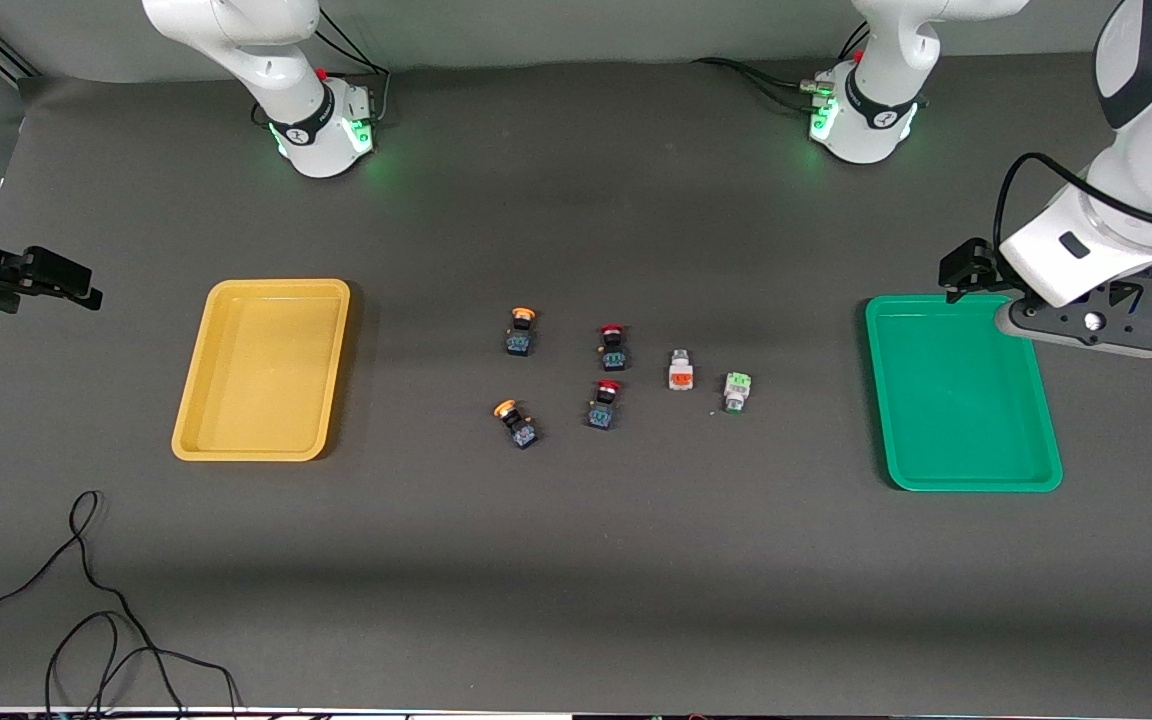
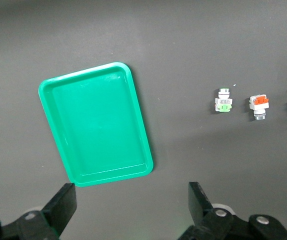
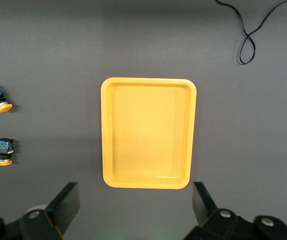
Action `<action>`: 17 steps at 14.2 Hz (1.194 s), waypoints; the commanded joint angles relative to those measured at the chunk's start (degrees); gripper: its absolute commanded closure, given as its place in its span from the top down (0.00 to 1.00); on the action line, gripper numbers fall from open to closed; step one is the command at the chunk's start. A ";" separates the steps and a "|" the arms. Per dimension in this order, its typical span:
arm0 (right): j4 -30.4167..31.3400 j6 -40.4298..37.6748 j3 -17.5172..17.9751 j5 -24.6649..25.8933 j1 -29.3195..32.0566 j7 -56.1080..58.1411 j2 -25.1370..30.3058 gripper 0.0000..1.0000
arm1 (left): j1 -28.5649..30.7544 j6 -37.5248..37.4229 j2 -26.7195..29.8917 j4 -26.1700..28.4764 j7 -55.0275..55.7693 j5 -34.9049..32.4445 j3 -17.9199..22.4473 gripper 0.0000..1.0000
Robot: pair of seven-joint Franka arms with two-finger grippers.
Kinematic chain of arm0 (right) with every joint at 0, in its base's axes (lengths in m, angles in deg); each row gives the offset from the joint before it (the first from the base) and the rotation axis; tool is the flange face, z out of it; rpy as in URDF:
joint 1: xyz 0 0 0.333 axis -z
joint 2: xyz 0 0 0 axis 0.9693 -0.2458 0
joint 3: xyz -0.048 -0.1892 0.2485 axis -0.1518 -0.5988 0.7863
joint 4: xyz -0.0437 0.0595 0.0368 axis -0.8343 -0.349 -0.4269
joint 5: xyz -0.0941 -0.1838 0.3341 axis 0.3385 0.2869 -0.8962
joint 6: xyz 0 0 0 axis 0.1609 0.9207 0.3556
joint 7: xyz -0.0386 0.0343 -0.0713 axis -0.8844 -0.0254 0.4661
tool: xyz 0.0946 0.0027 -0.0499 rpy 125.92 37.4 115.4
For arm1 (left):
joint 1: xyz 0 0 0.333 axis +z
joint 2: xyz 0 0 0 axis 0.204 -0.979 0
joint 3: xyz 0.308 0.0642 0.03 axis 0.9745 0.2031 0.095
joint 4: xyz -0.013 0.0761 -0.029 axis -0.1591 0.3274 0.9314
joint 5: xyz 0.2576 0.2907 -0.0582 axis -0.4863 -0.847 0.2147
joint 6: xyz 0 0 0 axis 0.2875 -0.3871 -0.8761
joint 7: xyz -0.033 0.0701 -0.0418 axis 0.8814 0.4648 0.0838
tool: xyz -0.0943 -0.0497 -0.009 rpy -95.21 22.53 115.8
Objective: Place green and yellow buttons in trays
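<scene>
Two open, empty grippers hover above trays; six buttons lie mid-desk.

Front view: left gripper (image 1: 1086, 322) over the green tray (image 1: 1036, 478), nearest the light-green button (image 1: 736, 388).
Left wrist view: jaws wide, buttons well apart from them.
Right wrist view: right gripper (image 3: 133, 210), jaws wide, over yellow tray (image 3: 108, 135); yellow-capped buttons (image 3: 4, 155) aside.
No legible writing.

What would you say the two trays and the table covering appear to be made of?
Yellow tray and green tray: probably moulded plastic, judging by the uniform colour, rounded corners and soft sheen on their floors. Table covering: a dark grey, matte sheet, perhaps fabric or rubber; it shows no glare.
</scene>
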 commanded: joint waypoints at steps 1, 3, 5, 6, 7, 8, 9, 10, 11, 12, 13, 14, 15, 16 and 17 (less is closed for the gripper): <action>-0.55 -0.44 0.16 0.50 0.19 -1.25 0.25 1.00 | -0.46 -1.16 -0.15 -0.95 -0.69 -0.55 0.50 1.00; -0.55 -0.44 0.16 0.50 0.19 -0.81 0.08 1.00 | -0.29 -0.72 -0.15 -0.95 -0.78 -0.55 0.50 1.00; -0.64 -0.44 0.16 0.50 0.19 -0.54 -0.01 1.00 | -0.29 -0.90 -0.15 -0.95 -0.69 -0.55 0.50 1.00; -0.64 -0.44 0.16 0.50 0.19 -0.45 -0.01 1.00 | -0.29 -0.99 -0.15 -0.95 -0.69 -0.55 0.50 1.00; -0.64 -0.44 0.16 0.50 0.19 -0.45 -0.10 1.00 | -0.20 -1.07 -0.15 -0.95 -0.78 -0.64 0.59 1.00; -0.64 -0.44 0.16 0.50 0.19 -0.45 -0.10 1.00 | -0.20 -1.07 -0.15 -0.95 -0.78 -0.64 0.59 1.00; -0.55 -0.44 0.16 0.50 0.19 -0.45 -0.01 1.00 | -0.20 -0.99 -0.24 -0.95 -0.69 -0.64 0.59 1.00; -0.55 -0.44 0.16 0.50 0.19 -0.37 -0.10 1.00 | -0.20 -1.16 -0.24 -0.95 -0.78 -0.64 0.59 1.00; -0.46 -0.44 0.25 0.50 0.19 -0.28 -0.10 1.00 | -0.20 -1.16 -0.24 -0.95 -0.78 -0.64 0.59 1.00; -0.11 -0.44 0.33 0.50 0.11 -0.28 0.08 1.00 | -0.29 -1.25 -0.50 -0.95 -0.78 -0.64 0.59 1.00; 0.24 -0.44 0.51 0.50 -0.07 -0.37 0.25 1.00 | -0.20 -1.25 -0.59 -0.95 -0.78 -0.72 0.59 1.00; 0.59 -0.44 0.51 0.41 -1.64 -1.06 0.25 1.00 | -0.20 -1.34 -0.94 -1.13 -0.95 -0.72 0.59 1.00; 1.38 -0.36 0.51 0.41 -4.09 -1.24 0.43 1.00 | -0.20 -1.69 -1.03 -1.04 -0.95 -0.64 0.59 1.00; 2.60 -0.36 0.51 0.32 -6.55 -2.90 0.69 1.00 | -0.20 -2.21 -1.20 -1.13 -0.95 -0.64 0.59 1.00; 2.96 0.08 0.51 0.06 -9.18 -7.18 0.52 1.00 | -0.20 -2.22 -1.38 -1.21 -0.95 -0.64 0.59 1.00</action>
